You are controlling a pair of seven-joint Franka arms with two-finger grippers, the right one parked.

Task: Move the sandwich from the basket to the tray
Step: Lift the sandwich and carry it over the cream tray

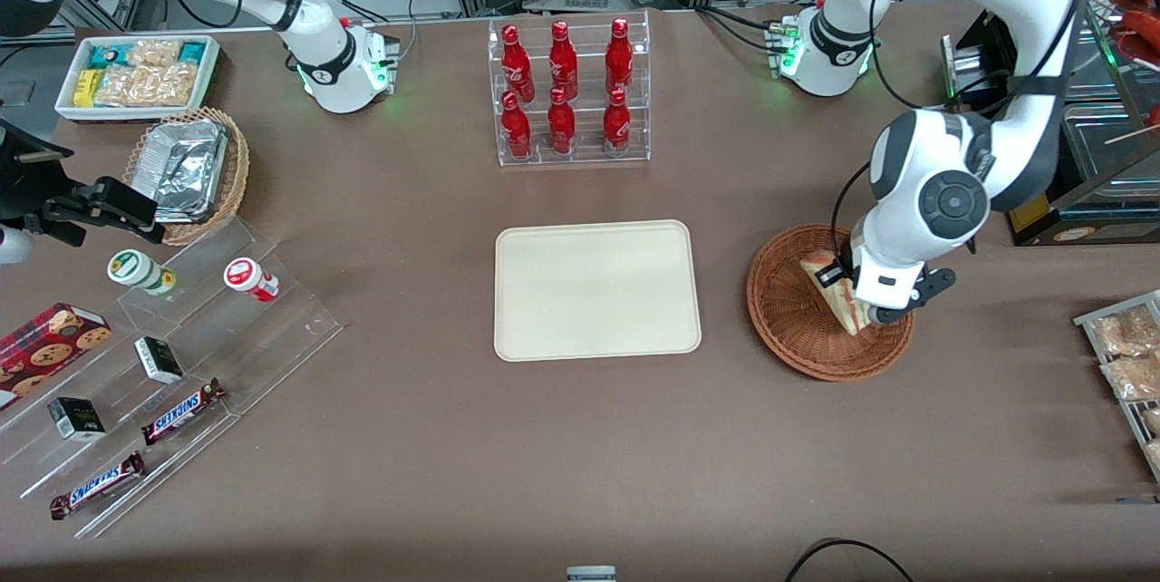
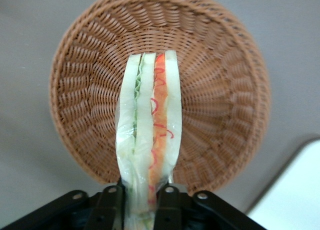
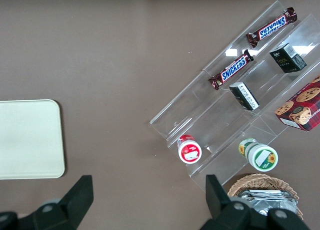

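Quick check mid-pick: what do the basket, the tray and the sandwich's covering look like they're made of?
Basket: woven wicker, reddish-brown, visible weave. Tray: smooth matte cream, likely plastic or moulded fibre; cannot tell which. Sandwich: white bread in clear glossy film, probably plastic wrap, pinched by the pincer above the basket.

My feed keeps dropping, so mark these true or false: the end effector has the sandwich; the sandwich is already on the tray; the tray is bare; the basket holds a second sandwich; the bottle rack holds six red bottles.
1. The end effector has the sandwich pinched: true.
2. The sandwich lies on the tray: false, it is over the basket.
3. The tray is bare: true.
4. A second sandwich is in the basket: false, only the held one shows.
5. The bottle rack holds six red bottles: true.
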